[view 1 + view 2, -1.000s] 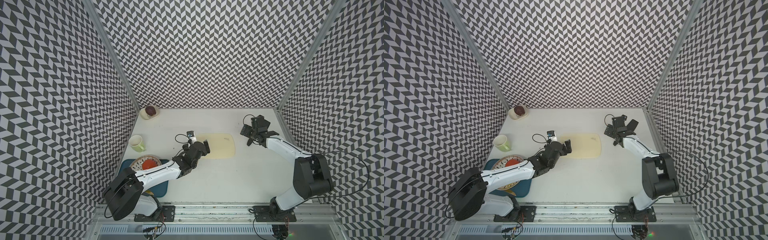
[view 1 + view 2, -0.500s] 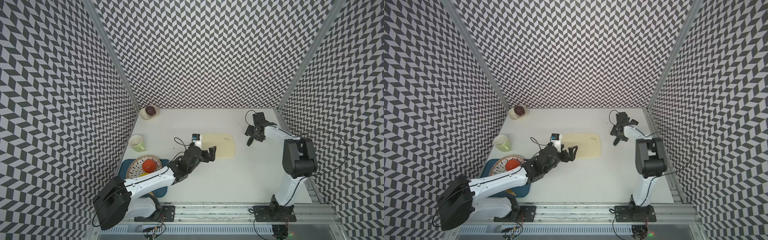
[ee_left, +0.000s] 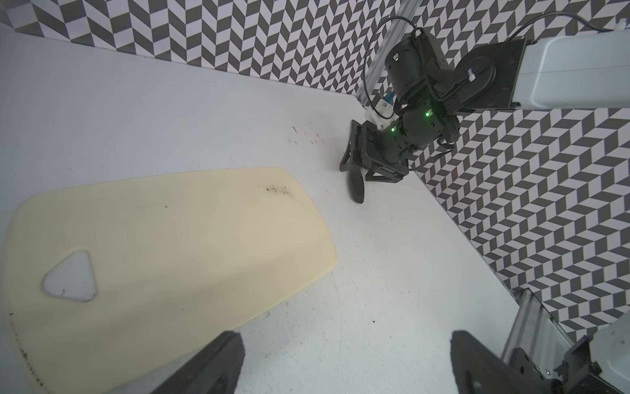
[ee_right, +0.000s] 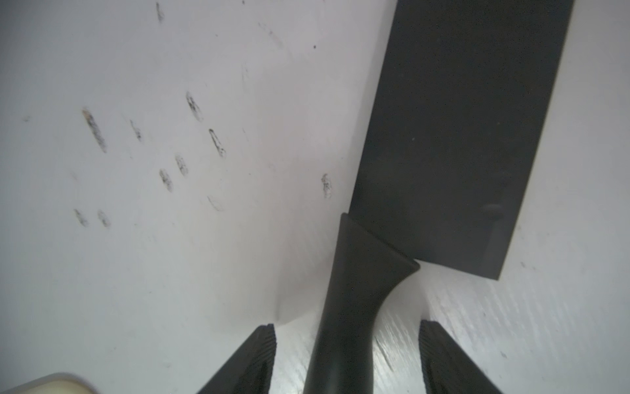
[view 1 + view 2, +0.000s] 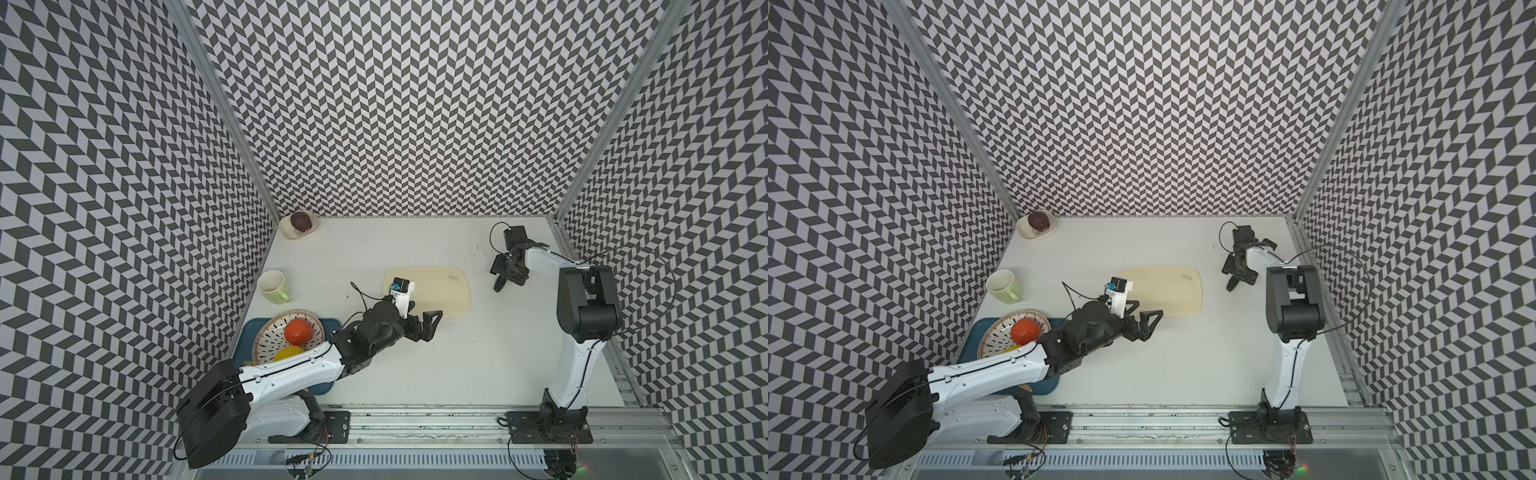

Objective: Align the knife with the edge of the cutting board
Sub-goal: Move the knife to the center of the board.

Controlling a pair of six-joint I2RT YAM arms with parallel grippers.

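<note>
The black knife [image 4: 456, 136] lies flat on the white table, right of the cutting board [image 5: 440, 291]. Its handle [image 4: 354, 307] runs between my right gripper's [image 4: 347, 332] fingers, with a gap on each side, so the gripper is open and astride it. In both top views only the handle end [image 5: 497, 286] [image 5: 1230, 286] pokes out under the right gripper [image 5: 508, 270] [image 5: 1238, 270]. The cream cutting board [image 5: 1167, 291] [image 3: 170, 245] lies mid-table. My left gripper [image 5: 426, 311] [image 5: 1144, 309] [image 3: 344, 344] hangs open and empty over the board's near edge.
A green mug [image 5: 272, 286] stands at the left. Nearer the front left, a dark blue tray [image 5: 249, 345] carries a woven plate with a red tomato [image 5: 298, 330] and a yellow fruit [image 5: 289, 353]. A small bowl [image 5: 301, 224] sits in the back left corner. Patterned walls close three sides.
My right gripper's fingers have narrowed around the knife handle and its arm has folded upright. My left gripper has drawn back along the board toward the table's front.
</note>
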